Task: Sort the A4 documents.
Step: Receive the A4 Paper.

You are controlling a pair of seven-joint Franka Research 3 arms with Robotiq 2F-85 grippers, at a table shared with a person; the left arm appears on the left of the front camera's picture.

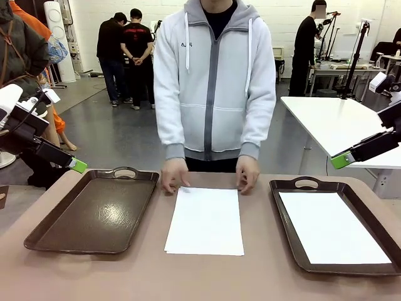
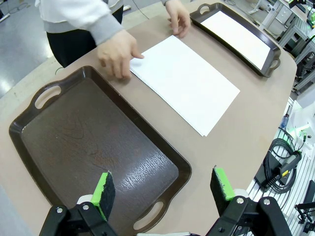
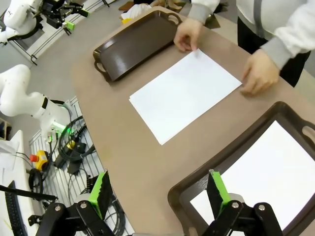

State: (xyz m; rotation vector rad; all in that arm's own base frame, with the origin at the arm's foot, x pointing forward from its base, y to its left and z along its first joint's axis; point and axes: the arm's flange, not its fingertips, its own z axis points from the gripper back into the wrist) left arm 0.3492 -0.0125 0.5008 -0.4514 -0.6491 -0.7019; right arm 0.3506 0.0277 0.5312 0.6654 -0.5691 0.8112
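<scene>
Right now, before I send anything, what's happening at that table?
A person stands at the far side with one hand and the other hand at the far corners of an A4 sheet. It lies flat on the table between two brown trays. The right tray holds another sheet; the left tray has none. The left gripper and right gripper are both open, raised above the table at either side, holding nothing.

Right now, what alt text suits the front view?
A person in a grey hoodie touches the far edge of a blank white A4 paper sheet on the tan table, between an empty dark brown glossy tray and a matching tray holding another white sheet. The left gripper and right gripper hover alongside.
</scene>
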